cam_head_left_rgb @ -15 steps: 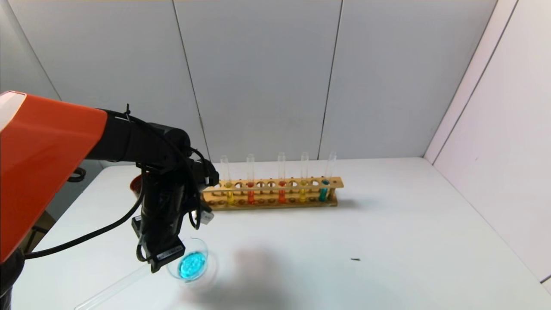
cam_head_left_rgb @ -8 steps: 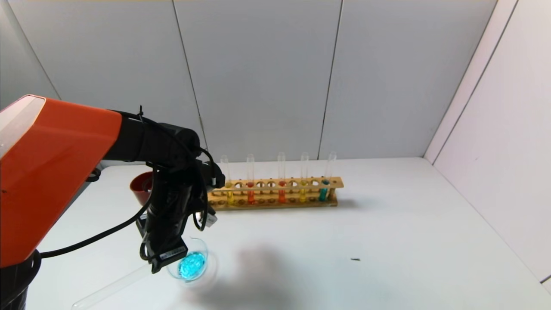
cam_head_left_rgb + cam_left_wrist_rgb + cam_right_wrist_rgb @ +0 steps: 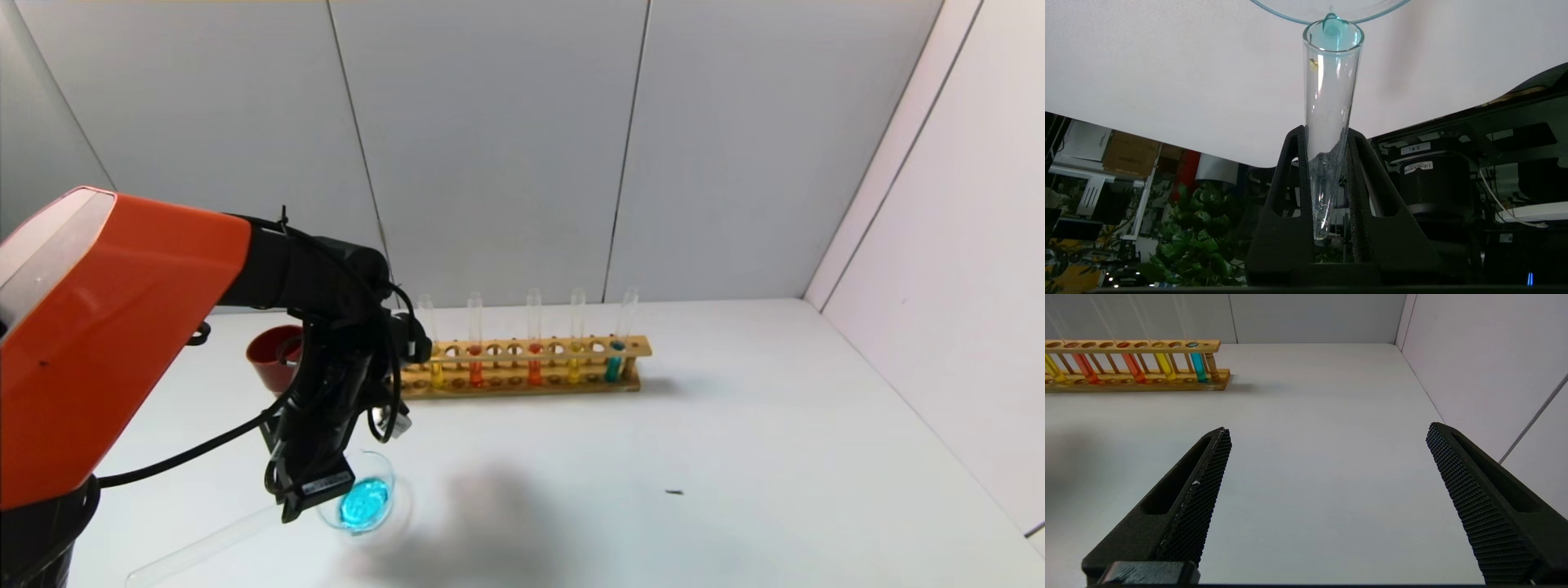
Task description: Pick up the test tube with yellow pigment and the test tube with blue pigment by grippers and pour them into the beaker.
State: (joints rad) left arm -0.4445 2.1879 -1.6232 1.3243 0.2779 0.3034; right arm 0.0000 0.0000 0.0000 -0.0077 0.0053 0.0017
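My left gripper [image 3: 314, 483] is shut on a clear test tube [image 3: 204, 545] that is almost empty. The tube is tipped with its mouth at the beaker [image 3: 390, 475], which holds teal-blue liquid. In the left wrist view the fingers [image 3: 1290, 171] clamp the tube [image 3: 1331, 94] near its mouth, and a blue drop hangs at its mouth over the beaker rim [image 3: 1290, 18]. Yellow tubes [image 3: 574, 367] and a teal-blue tube [image 3: 614, 363] stand in the wooden rack [image 3: 522, 384]. My right gripper [image 3: 1327, 428] is open and empty above the table, out of the head view.
A dark-red cup [image 3: 269, 359] stands behind my left arm, left of the rack. Orange-red tubes [image 3: 535, 367] also stand in the rack. A small dark speck [image 3: 673, 492] lies on the white table. Walls close the back and right.
My left arm has shifted slightly right, uncovering more of the red cup. The held tube's closed end has swung a little left. The beaker has stayed in place.
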